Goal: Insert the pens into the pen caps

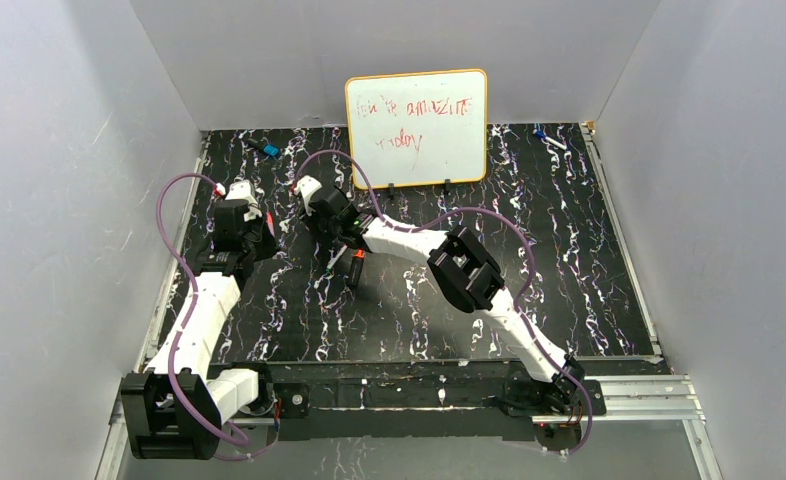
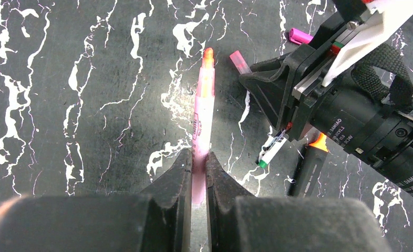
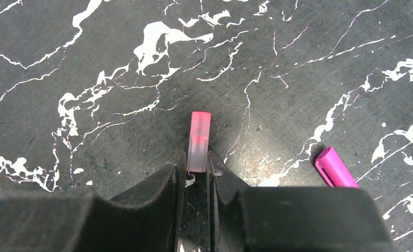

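Item, step in hand: fetching a cap. Our left hand is clamped on the pink pen, its orange tip pointing far. Our right hand brackets the pink cap lying on the desk (pinched or not, we cannot tell). Next, in our judgement: lift the cap and align its mouth with the tip. Legible: "DAMIAO" on the right wrist motor.

The desk is showing black, veined with white like marble. The slim pen is showing a pale pink barrel and an orange tip. The frosted cap is glowing pink; the second cap is showing magenta. The thick marker is showing black with orange.
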`<state>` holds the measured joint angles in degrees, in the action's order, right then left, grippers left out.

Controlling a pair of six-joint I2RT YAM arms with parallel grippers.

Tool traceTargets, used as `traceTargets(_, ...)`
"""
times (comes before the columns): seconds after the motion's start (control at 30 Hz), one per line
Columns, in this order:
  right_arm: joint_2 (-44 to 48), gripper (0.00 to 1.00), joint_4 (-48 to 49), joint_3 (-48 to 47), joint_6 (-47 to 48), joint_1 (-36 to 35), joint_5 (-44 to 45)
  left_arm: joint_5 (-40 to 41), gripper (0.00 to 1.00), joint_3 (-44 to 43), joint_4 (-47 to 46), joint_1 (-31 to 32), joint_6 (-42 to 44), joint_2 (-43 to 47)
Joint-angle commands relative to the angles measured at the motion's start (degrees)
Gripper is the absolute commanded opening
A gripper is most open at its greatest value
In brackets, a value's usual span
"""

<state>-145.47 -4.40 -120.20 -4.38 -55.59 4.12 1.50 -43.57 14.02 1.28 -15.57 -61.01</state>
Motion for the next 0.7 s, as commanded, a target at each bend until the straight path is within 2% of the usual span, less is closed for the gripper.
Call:
traceTargets(0.0,0.4,0.27,1.5,0.8,2.3,-0.4,0.6,0.7,0.0,0.1,1.2,-0.2,0.4,0.9)
traceTargets(0.17,0.9,0.14,1.9,2.2,3.8,-0.4,2.0,1.0,0.0,0.0,1.3,-0.1,0.5,0.8)
traceTargets(0.23,3.1,0.13,3.7,5.9,4.3,-0.5,3.1,1.1,0.0,-0.1,1.4,-0.1,0.5,0.7)
traceTargets(0.33,11.2,0.14,13.1,16.7,7.6,0.3,3.2,0.9,0.0,-0.1,1.2,-0.2,0.5,0.6)
traceTargets(0.47,22.7,0.18,18.2,26.3,8.8,3.9,-5.4,-1.2,0.0,0.0,0.2,-0.2,0.6,0.4)
traceTargets(0.67,34.1,0.19,15.6,39.7,23.1,10.1,-14.5,-6.9,0.0,0.5,-1.6,-0.1,0.7,-0.5)
